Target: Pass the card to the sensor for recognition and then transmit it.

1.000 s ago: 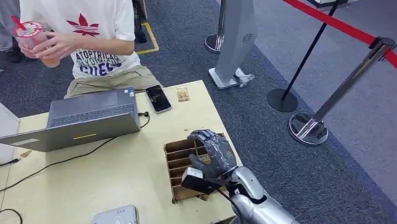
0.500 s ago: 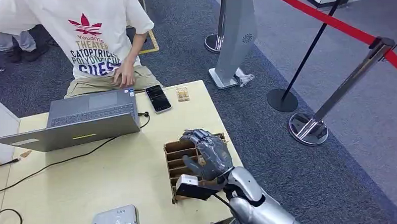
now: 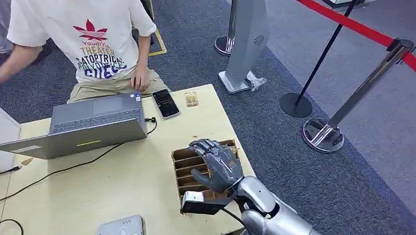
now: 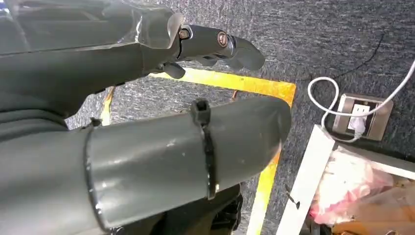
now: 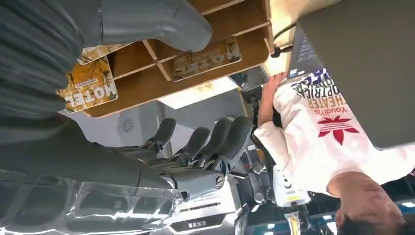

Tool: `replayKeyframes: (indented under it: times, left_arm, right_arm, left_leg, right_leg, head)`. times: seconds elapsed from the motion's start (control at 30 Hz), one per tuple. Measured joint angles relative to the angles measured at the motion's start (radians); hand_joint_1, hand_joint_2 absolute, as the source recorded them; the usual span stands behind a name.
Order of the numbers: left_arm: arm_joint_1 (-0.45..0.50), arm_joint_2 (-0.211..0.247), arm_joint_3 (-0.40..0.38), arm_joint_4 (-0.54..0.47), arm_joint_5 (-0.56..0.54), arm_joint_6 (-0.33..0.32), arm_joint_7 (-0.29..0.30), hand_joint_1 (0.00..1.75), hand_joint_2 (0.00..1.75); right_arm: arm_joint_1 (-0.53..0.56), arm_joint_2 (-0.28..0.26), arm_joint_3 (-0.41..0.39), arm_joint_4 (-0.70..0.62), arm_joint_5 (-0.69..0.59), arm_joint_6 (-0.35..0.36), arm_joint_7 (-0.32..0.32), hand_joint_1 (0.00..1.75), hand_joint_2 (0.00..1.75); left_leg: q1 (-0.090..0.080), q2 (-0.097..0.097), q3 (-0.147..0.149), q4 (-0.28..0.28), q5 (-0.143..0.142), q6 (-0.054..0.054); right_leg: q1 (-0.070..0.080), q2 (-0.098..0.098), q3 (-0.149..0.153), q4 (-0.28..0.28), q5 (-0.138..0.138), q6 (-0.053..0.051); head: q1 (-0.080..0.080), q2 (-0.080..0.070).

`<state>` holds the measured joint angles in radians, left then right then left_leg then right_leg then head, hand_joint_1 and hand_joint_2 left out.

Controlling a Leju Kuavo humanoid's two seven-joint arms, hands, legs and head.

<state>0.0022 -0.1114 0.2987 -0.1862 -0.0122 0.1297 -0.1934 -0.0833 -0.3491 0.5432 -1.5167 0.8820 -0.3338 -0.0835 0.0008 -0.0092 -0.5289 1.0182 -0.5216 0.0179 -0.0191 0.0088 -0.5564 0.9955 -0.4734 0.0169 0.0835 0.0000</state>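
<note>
Nearest us on the counter [image 3: 113, 187]: a grey card sensor [image 3: 121, 230] at the front edge, well apart from the cards. Next: our right robot hand [image 3: 217, 165], fingers spread and arched over a slotted wooden card rack [image 3: 185, 172] near the counter's right edge, holding nothing that we can see. The right wrist view shows the thumb [image 5: 156, 22] lying over the rack dividers and the darker fingers [image 5: 215, 139] extended in open air, with hotel-type key cards [image 5: 90, 85] sitting in the compartments, one just beside the thumb. Our left robot hand [image 4: 215, 44] hangs over carpet, fingers loosely extended, nothing in them. Farther on: an open laptop [image 3: 89, 125] with its cable, a phone [image 3: 165, 103], and a person [image 3: 93, 38] seated at the far side. We judge the step in hand to be taking a card from the rack. To do it well we would settle the thumb against one card's face, bring a finger to its opposite side, and lift straight along the slot so neighbouring cards and dividers are not dragged.
</note>
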Motion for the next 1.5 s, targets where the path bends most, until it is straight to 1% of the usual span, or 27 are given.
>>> replayKeyframes:
  times: [0.17, 0.33, 0.37, 0.57, 0.67, 0.83, 0.93, 1.0, 1.07, 1.23, 1.27, 1.4, 1.5]
  left_arm:
    - [0.000, -0.002, 0.000, 0.000, -0.005, 0.000, 0.000, 0.00, 0.00]
    - [0.000, -0.002, 0.000, 0.000, -0.007, 0.000, 0.000, 0.00, 0.00]
    - [0.000, -0.002, 0.000, 0.000, -0.008, 0.000, 0.000, 0.00, 0.00]
    - [0.000, -0.002, -0.001, 0.000, -0.009, 0.000, 0.000, 0.00, 0.00]
    - [0.000, -0.002, 0.000, 0.000, -0.006, 0.000, 0.003, 0.00, 0.00]
    - [0.000, -0.002, 0.000, 0.000, -0.002, 0.000, 0.003, 0.00, 0.00]
    - [0.000, -0.002, 0.000, 0.000, -0.001, 0.000, 0.003, 0.00, 0.00]
    - [0.000, -0.002, 0.000, 0.000, 0.000, 0.000, 0.003, 0.00, 0.00]
    - [0.000, -0.002, 0.000, 0.000, 0.000, 0.000, 0.003, 0.00, 0.00]
    - [0.000, -0.002, 0.000, 0.000, 0.002, 0.000, 0.003, 0.00, 0.00]
    - [0.000, -0.002, 0.000, 0.000, 0.002, 0.000, 0.003, 0.00, 0.00]
    - [0.001, -0.002, 0.000, 0.000, 0.005, -0.001, 0.003, 0.00, 0.00]
    - [0.001, -0.002, 0.000, 0.000, 0.010, -0.002, 0.003, 0.00, 0.00]
  right_arm:
    - [0.001, -0.013, 0.001, 0.000, 0.000, 0.000, 0.008, 0.75, 1.75]
    - [-0.001, -0.026, -0.002, 0.000, 0.000, 0.000, 0.010, 0.73, 1.75]
    - [-0.002, -0.027, -0.003, 0.002, 0.000, 0.000, 0.010, 0.77, 1.75]
    - [-0.006, -0.027, -0.011, 0.008, -0.001, 0.000, 0.011, 0.77, 1.75]
    - [-0.016, -0.027, -0.011, 0.015, -0.002, 0.001, 0.009, 0.75, 1.75]
    - [-0.038, -0.027, -0.011, 0.031, -0.002, 0.008, 0.002, 0.77, 1.75]
    - [-0.049, -0.027, -0.011, 0.041, -0.002, 0.009, 0.000, 0.72, 1.75]
    - [-0.054, -0.026, -0.011, 0.048, -0.002, 0.010, 0.000, 0.75, 1.75]
    - [-0.058, -0.025, -0.011, 0.055, -0.003, 0.012, 0.000, 0.72, 1.75]
    - [-0.064, -0.023, -0.011, 0.071, -0.007, 0.023, 0.000, 0.75, 1.75]
    - [-0.065, -0.022, -0.011, 0.074, -0.007, 0.023, 0.000, 0.73, 1.75]
    - [-0.068, -0.017, -0.010, 0.083, -0.008, 0.029, 0.000, 0.84, 1.75]
    - [-0.070, -0.015, -0.010, 0.093, -0.014, 0.034, -0.004, 0.86, 1.75]
  left_leg:
    - [0.000, 0.000, 0.000, 0.000, 0.000, 0.000]
    - [0.000, 0.000, 0.000, 0.000, 0.000, 0.000]
    - [0.000, 0.000, 0.000, 0.000, 0.000, 0.000]
    - [0.000, 0.000, 0.000, 0.000, 0.000, 0.000]
    - [0.000, 0.000, 0.000, 0.000, 0.000, 0.000]
    - [0.000, 0.000, 0.000, 0.000, 0.000, 0.000]
    - [0.000, 0.000, 0.000, 0.000, 0.000, 0.000]
    - [0.000, 0.000, 0.000, 0.000, 0.000, 0.000]
    - [0.000, 0.000, 0.000, 0.000, 0.000, 0.000]
    - [0.000, 0.000, 0.000, 0.000, 0.000, 0.000]
    - [0.000, 0.000, 0.000, 0.000, 0.000, 0.000]
    - [0.000, 0.000, 0.000, 0.000, 0.000, 0.000]
    - [0.000, 0.000, 0.000, 0.000, 0.000, 0.000]
  right_leg:
    - [0.000, 0.000, 0.000, 0.000, 0.000, 0.000]
    - [0.000, 0.000, 0.000, 0.000, 0.000, 0.000]
    - [0.000, 0.000, 0.000, 0.000, 0.000, 0.000]
    - [0.000, 0.000, 0.000, 0.000, 0.000, 0.000]
    - [0.000, 0.000, 0.000, 0.000, 0.000, 0.000]
    - [0.000, 0.000, 0.000, 0.000, 0.000, 0.000]
    - [0.000, 0.000, 0.000, 0.000, 0.000, 0.000]
    - [0.000, 0.000, 0.000, 0.000, 0.000, 0.000]
    - [0.000, 0.000, 0.000, 0.000, 0.000, 0.000]
    - [0.000, 0.000, 0.000, 0.000, 0.000, 0.000]
    - [0.000, 0.000, 0.000, 0.000, 0.000, 0.000]
    - [0.000, 0.000, 0.000, 0.000, 0.000, 0.000]
    - [0.000, 0.000, 0.000, 0.000, 0.000, 0.000]
  head:
    - [0.000, 0.000]
    - [0.000, 0.000]
    - [0.000, 0.000]
    - [0.000, 0.000]
    - [0.000, 0.000]
    - [0.000, 0.000]
    - [0.000, 0.000]
    - [0.000, 0.000]
    - [0.000, 0.000]
    - [0.000, 0.000]
    - [0.000, 0.000]
    - [0.000, 0.000]
    - [0.000, 0.000]
